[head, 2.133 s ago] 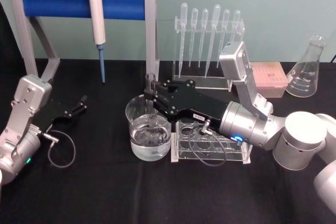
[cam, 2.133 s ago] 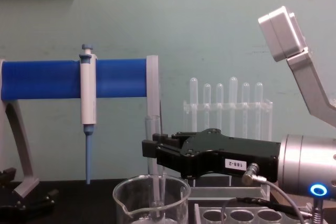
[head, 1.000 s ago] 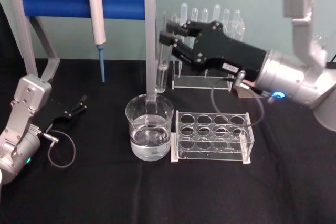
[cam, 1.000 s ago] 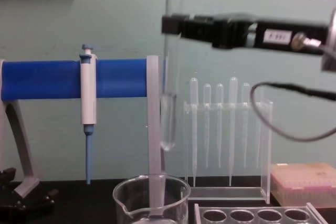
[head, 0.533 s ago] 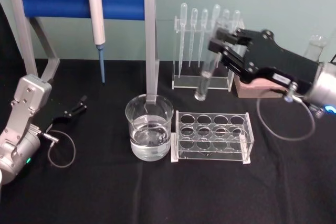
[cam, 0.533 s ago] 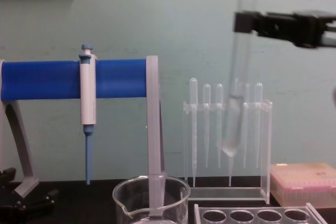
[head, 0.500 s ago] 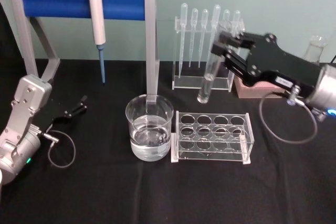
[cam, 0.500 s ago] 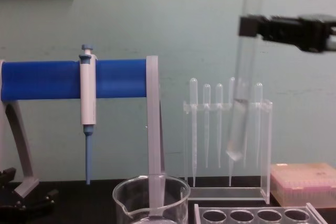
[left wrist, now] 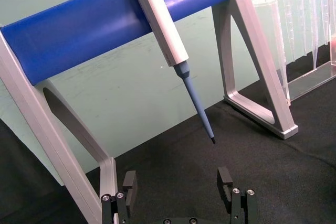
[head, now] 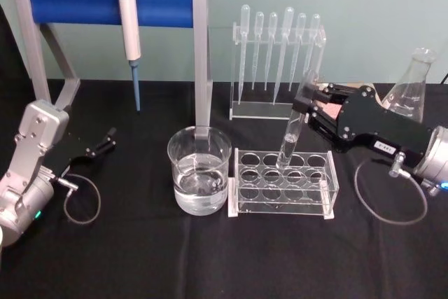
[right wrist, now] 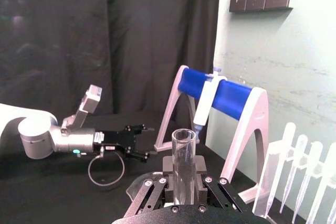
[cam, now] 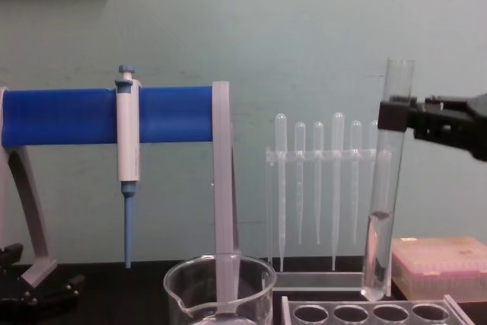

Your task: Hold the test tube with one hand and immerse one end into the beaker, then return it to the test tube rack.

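Observation:
My right gripper (head: 309, 108) is shut on the test tube (head: 294, 128), a long clear tube held nearly upright with its open rim on top. In the chest view the test tube (cam: 383, 188) holds a little liquid, and its rounded end hangs just above the clear tube rack (cam: 365, 312). The right wrist view shows the right gripper (right wrist: 184, 181) clamped around the test tube (right wrist: 184, 156). The beaker (head: 199, 173), with water in it, stands left of the tube rack (head: 283, 181). Far left, my left gripper (head: 106, 141) rests open over the table, its fingers (left wrist: 128, 181) wide apart.
A blue-bar stand (head: 108, 1) carries a hanging pipettor (head: 129, 29) at the back left. A rack of plastic pipettes (head: 276, 54) stands behind the tube rack. A pink box (cam: 437, 260) and a conical flask (head: 409, 92) sit at the back right.
The right gripper lifted the test tube out of the beaker, carried it up and to the right, then lowered it to just above the tube rack. The left arm stayed still.

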